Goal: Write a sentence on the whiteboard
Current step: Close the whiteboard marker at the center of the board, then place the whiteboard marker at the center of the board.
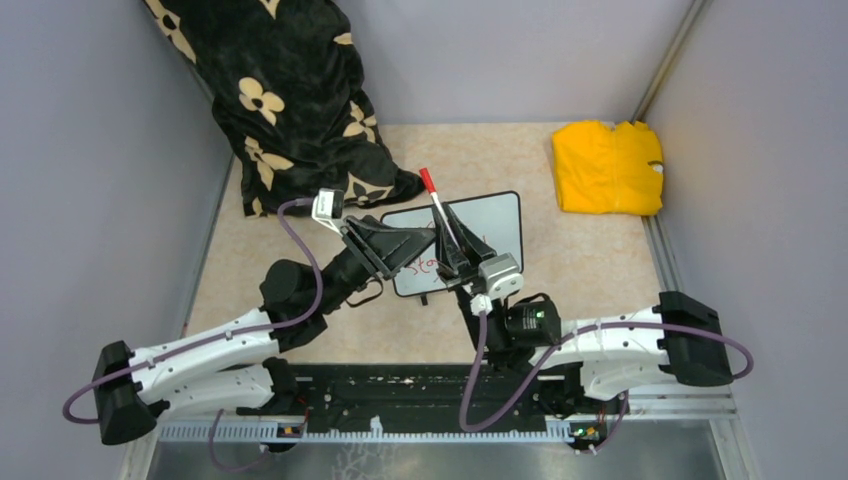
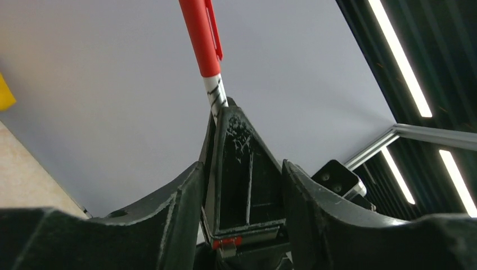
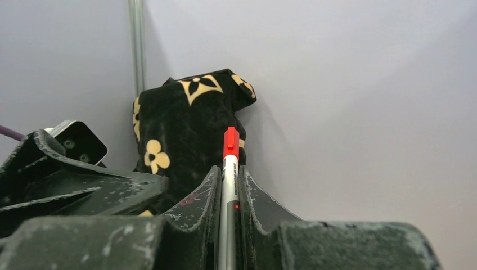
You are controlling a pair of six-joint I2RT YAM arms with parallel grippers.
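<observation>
Top external view: the whiteboard (image 1: 497, 222) lies flat at the middle of the beige table (image 1: 590, 270), and both grippers meet over its left half. A few red strokes of the sentence (image 1: 421, 264) show near its front left corner; the rest is hidden under the arms. The right gripper (image 1: 452, 243) is clamped on a marker (image 1: 439, 212), whose red cap (image 1: 427, 180) points up and away. The left gripper (image 1: 404, 244) has its jaws parted on either side of the right gripper's fingers; contact cannot be told. A folded yellow cloth (image 1: 608, 167) lies far right, and a black flowered blanket (image 1: 290, 120) lies far left.
</observation>
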